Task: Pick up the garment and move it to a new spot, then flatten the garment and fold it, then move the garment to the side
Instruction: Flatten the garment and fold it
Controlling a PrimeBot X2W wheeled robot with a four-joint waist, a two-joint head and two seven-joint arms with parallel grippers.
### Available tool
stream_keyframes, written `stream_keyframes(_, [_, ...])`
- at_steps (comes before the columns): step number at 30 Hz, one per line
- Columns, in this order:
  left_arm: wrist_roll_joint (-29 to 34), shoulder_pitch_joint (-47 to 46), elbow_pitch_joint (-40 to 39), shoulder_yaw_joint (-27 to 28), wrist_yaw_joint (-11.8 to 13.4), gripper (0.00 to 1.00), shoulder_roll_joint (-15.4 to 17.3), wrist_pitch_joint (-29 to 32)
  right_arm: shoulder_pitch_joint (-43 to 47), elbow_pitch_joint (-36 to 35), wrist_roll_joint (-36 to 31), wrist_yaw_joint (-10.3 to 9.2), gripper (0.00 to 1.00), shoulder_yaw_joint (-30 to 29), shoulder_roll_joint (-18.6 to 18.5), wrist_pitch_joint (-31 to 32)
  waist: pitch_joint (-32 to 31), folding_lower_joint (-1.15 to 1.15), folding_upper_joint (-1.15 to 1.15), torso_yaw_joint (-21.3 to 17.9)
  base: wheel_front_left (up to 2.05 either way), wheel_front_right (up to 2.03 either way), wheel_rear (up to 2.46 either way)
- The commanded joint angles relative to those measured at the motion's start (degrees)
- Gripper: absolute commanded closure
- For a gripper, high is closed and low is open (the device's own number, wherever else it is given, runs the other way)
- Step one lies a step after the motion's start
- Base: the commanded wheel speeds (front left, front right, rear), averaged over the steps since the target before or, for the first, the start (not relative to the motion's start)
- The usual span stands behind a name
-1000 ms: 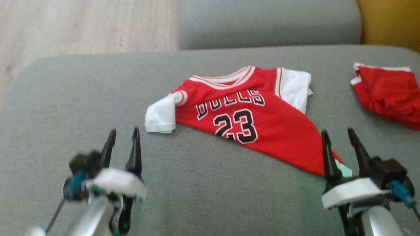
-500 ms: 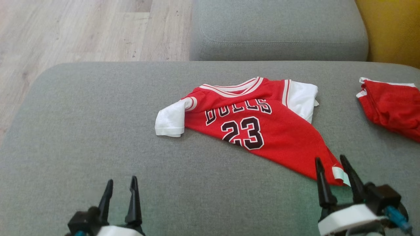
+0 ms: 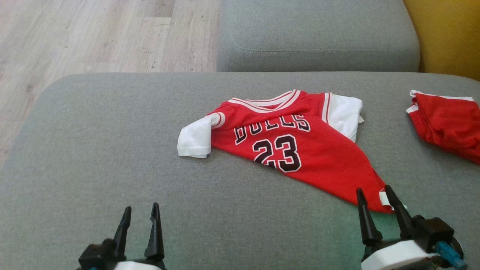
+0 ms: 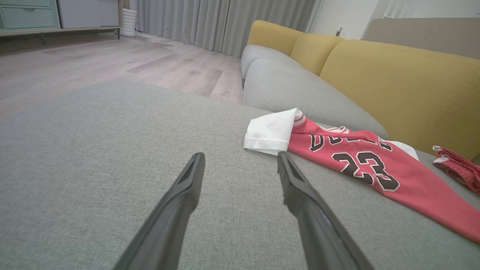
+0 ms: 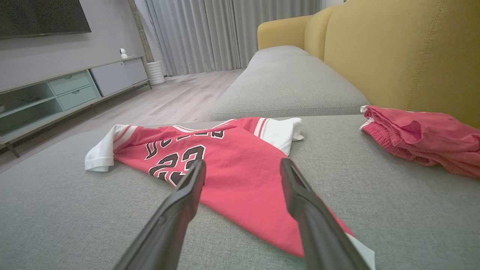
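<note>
The jersey (image 3: 326,161) runs diagonally away from our right pincer (image 3: 374,188), which perhaps touches its hem corner; our left pincer (image 3: 141,206) sits well apart. Both gape, empty.

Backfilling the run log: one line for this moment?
phase: pre-grasp | jersey: unfolded, skewed on cushion | left gripper: open, over bare cushion | right gripper: open, at jersey's near corner | red shorts: apart, right

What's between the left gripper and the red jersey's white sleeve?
Nothing: only bare grey cushion separates the left gripper from the white sleeve of the jersey, clear in the head and left wrist views.
</note>
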Motion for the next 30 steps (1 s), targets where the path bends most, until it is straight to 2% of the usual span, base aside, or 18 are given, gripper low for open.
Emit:
stream_keyframes(1, [0.5,-2.3,-1.9,2.2,0.2,0.00,0.4,-0.6,-1.9,-1.5,-0.3,-0.04,0.00,1.4,-0.3,-0.2,0.1,0.00,0.00,0.1,0.00,0.00,0.00])
stream_keyframes(15, [0.4,-2.7,-1.7,1.4,0.4,0.00,0.4,0.0,-2.9,-0.9,-1.2,-0.04,0.00,0.6,-0.3,0.1,1.3,0.00,0.00,0.8,0.00,0.00,0.00])
stream_keyframes(20, [0.6,-3.3,-2.0,1.3,0.6,0.00,0.5,0.0,-4.8,-1.3,-3.7,-0.04,0.00,-2.2,-0.3,1.2,2.5,0.00,0.00,1.2,0.00,0.00,0.00])
stream_keyframes(25, [1.0,-4.4,-2.5,1.3,0.8,0.00,0.3,-0.1,-8.6,1.1,-7.9,-0.04,0.00,-7.5,-0.3,5.1,4.9,0.00,0.00,1.9,0.00,0.00,0.00])
stream_keyframes(30, [1.2,-5.6,-2.0,1.0,0.6,0.00,-0.4,-0.2,-12.2,6.3,-10.2,-0.04,0.00,-9.9,-0.3,10.2,7.4,0.00,0.00,2.7,0.00,0.00,0.00])
